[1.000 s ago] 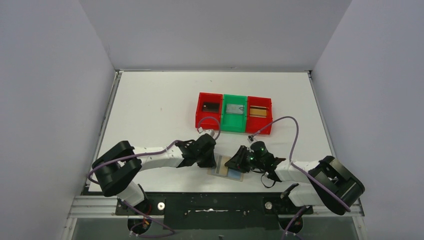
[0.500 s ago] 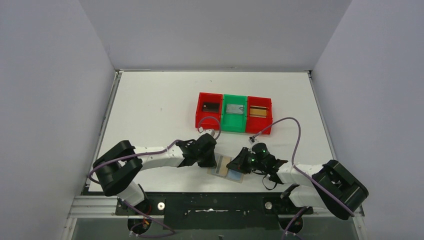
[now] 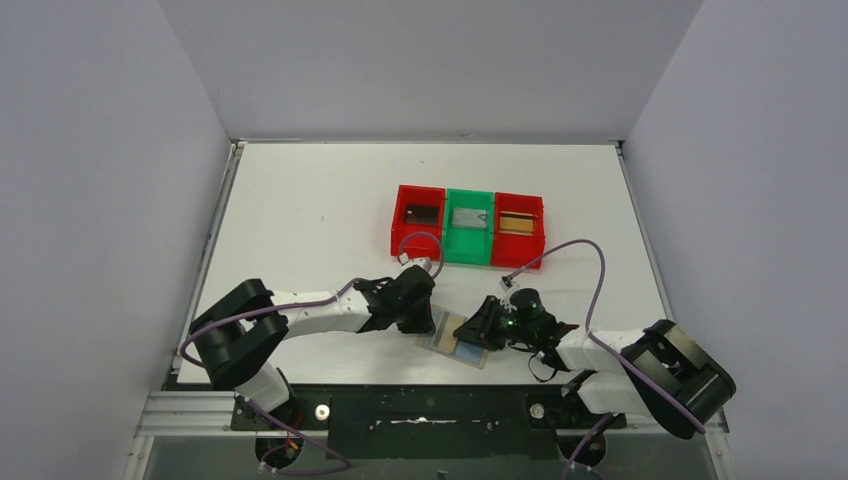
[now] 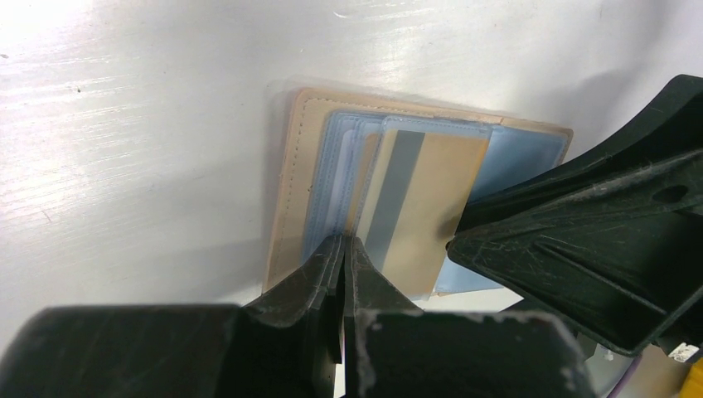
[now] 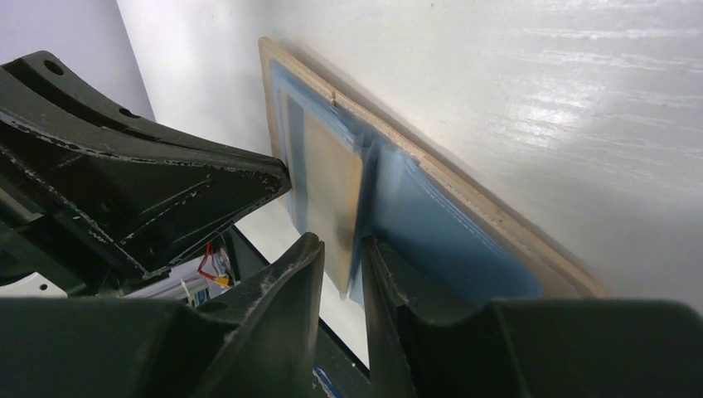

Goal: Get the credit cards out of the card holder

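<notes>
The card holder (image 4: 286, 182) lies open and flat on the table, tan border outward and pale blue panels up. A tan credit card (image 4: 427, 207) with a grey stripe lies on its inner panels. The left gripper (image 4: 342, 249), jaws closed tight with nothing between them, has its tips on the holder's blue pockets, inside its tan border. The right gripper (image 5: 341, 245) comes in from the opposite side with its jaws a narrow gap apart, astride the card's edge. Whether they pinch the card cannot be told. In the left wrist view its black body overlaps the holder's far panel, and from above it hides much of the holder.

Beyond the holder, well apart from it, three trays stand touching in a row: a red tray (image 3: 397, 228), a green tray (image 3: 466, 252) and a second red tray (image 3: 520, 258), each with a flat item inside. Purple cables (image 3: 590, 250) arc over the table between holder and trays.

The table (image 3: 300, 220) is white and faintly glossy, enclosed by plain pale grey walls (image 3: 100, 200).
</notes>
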`<action>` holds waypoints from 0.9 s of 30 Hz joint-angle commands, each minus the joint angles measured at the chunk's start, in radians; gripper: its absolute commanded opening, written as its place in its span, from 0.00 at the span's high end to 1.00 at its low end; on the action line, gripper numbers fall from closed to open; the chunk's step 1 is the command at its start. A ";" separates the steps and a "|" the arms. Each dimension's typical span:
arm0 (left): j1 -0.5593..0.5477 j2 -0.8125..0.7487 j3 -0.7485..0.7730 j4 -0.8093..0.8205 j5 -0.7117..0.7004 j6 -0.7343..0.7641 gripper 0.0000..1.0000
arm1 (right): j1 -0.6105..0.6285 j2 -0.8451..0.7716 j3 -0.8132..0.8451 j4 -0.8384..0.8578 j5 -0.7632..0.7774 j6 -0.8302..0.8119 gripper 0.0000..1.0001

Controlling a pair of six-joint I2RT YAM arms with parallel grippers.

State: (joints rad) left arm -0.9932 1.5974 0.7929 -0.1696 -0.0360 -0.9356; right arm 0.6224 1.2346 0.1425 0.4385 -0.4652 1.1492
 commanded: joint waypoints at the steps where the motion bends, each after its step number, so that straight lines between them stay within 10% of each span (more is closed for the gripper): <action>1: -0.001 0.056 -0.017 -0.088 -0.035 0.027 1.00 | 0.019 0.034 0.000 0.053 0.015 0.007 0.76; 15: -0.001 0.047 -0.023 -0.090 -0.041 0.025 1.00 | 0.012 -0.037 -0.024 0.012 0.028 -0.008 1.00; 27: -0.001 0.048 -0.025 -0.085 -0.044 0.017 1.00 | -0.002 -0.155 -0.039 -0.147 0.022 -0.021 0.98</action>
State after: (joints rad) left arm -0.9939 1.6024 0.7963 -0.1680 -0.0345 -0.9390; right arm 0.6334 1.1252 0.1169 0.3405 -0.4503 1.1507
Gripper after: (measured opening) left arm 0.010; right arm 0.022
